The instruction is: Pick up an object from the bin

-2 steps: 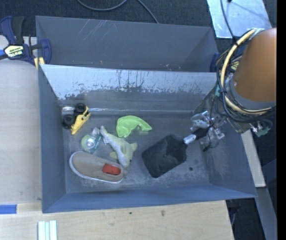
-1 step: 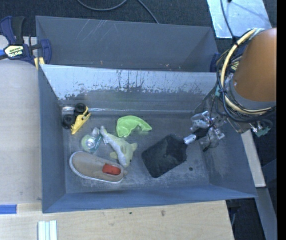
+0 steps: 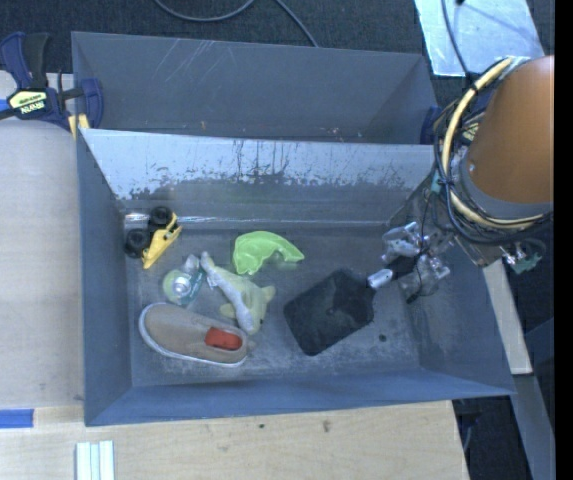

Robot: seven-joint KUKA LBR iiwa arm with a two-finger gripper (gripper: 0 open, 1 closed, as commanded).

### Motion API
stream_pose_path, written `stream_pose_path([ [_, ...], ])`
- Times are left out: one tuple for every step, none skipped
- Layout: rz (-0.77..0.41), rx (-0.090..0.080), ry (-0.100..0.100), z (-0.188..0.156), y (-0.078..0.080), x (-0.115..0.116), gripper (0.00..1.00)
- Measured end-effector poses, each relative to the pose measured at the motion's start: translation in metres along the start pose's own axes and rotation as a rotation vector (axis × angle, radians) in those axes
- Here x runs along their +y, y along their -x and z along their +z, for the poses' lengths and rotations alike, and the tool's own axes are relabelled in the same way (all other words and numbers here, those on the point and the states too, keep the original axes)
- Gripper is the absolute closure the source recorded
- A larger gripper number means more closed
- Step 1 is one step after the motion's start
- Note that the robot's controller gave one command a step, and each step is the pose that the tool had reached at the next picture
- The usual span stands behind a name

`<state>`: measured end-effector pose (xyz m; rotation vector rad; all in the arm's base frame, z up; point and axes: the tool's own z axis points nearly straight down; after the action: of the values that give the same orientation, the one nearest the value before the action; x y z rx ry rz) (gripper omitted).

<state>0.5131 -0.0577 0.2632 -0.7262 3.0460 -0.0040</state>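
My gripper (image 3: 402, 264) hangs at the right side of the bin, its metal fingertips just right of a black spongy block (image 3: 329, 311) that lies on the bin floor. The dark end of the block's handle shows between the fingers. A bright green crumpled piece (image 3: 262, 250) lies further left, near the middle of the bin.
To the left lie a pale grey toy figure (image 3: 234, 290), a small clear bottle (image 3: 180, 284), a beige shoe sole with a red spot (image 3: 194, 334), and a yellow-and-black toy (image 3: 152, 233) at the back left. The arm with its orange cover and cables stands over the right wall.
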Motion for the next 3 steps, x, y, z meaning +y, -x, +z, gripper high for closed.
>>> stream_pose_path([
  [0.001,0.0,0.0,0.0,-0.0001,-0.0001,1.0],
  [0.002,0.0,0.0,0.0,-0.0001,-0.0001,1.0],
  [0.003,0.0,0.0,0.0,-0.0001,-0.0001,1.0],
])
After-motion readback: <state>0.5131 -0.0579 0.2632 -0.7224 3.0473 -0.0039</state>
